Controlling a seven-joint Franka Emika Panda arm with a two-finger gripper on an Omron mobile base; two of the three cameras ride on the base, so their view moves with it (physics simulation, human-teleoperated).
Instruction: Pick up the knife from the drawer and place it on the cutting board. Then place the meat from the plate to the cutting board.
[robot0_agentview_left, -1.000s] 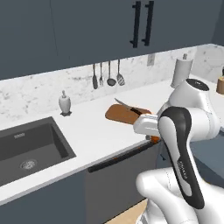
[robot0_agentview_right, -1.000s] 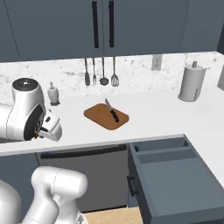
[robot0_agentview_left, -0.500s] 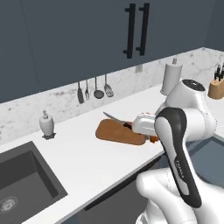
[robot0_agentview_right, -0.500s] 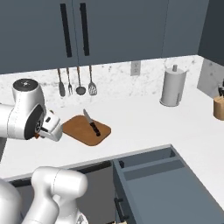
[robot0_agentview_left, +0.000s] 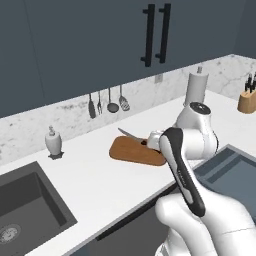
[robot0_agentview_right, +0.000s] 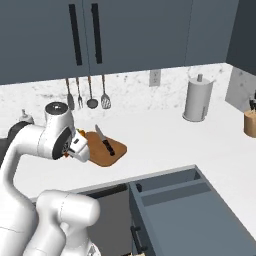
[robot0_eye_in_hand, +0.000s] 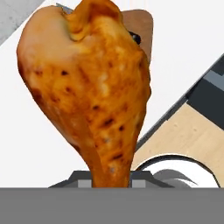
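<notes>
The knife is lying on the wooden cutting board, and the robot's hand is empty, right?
Not quite. The knife does lie on the cutting board, as the right base view shows. But the hand is not empty: the hand view shows the meat held in it, an orange-brown chunk rising from between the fingers.

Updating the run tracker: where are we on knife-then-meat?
Done: the slim black-handled knife lies on the brown wooden cutting board, and the blue-grey drawer stands open. In hand: the orange-brown meat chunk sits right at the gripper in the hand view, off the counter, apparently gripped, though the fingertips are hidden. Left: carry it over the board and set it down.
</notes>
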